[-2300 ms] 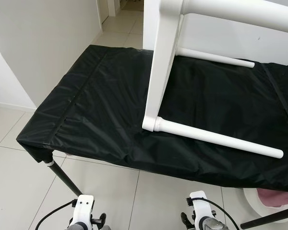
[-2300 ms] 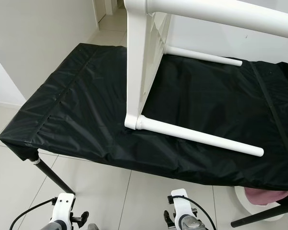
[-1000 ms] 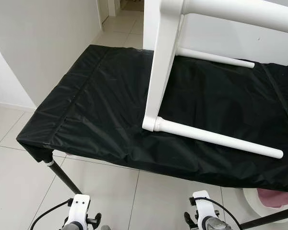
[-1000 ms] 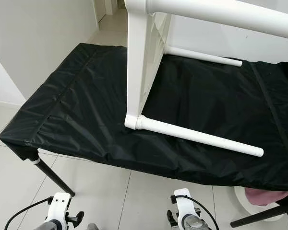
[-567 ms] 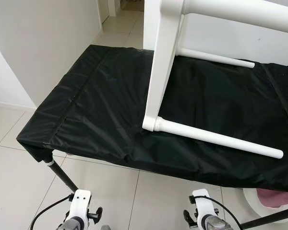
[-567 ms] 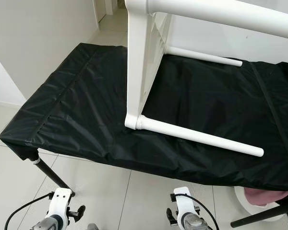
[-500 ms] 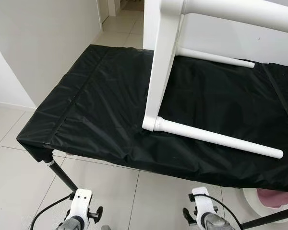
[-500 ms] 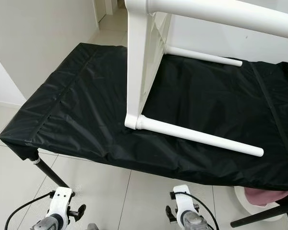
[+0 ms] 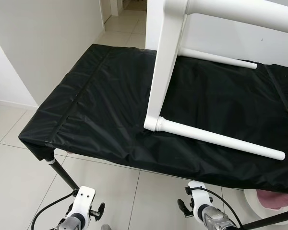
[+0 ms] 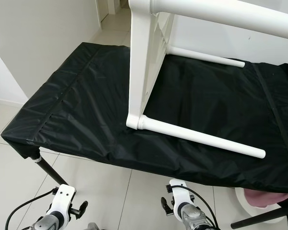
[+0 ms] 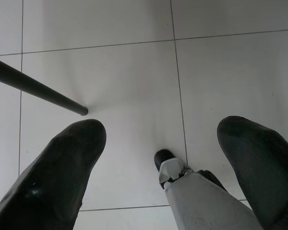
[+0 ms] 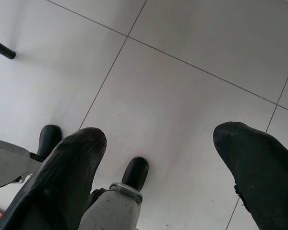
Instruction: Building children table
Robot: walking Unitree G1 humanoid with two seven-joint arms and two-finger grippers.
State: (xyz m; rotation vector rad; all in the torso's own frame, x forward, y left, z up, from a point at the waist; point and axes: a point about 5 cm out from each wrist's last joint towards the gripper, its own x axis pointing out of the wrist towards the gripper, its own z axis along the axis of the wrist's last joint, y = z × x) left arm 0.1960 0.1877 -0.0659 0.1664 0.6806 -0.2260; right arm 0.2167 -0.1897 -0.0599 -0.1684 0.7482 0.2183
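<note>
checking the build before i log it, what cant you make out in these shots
- White children's table: its upper part is cut off by the top edge of both eye views, so how many legs are fitted cannot be told.
- Pink item in a white bowl: cut off by the corner and partly hidden by the black cloth.
- Left gripper and right gripper: the wrist views look at bare floor tiles, fingers apart.

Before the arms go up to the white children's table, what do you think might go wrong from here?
The table stands on its side on the black cover, so a nudge might tip it. Its near leg ends close to the front edge and may slide off. Both grippers, left and right, hang low over the floor, open.
</note>
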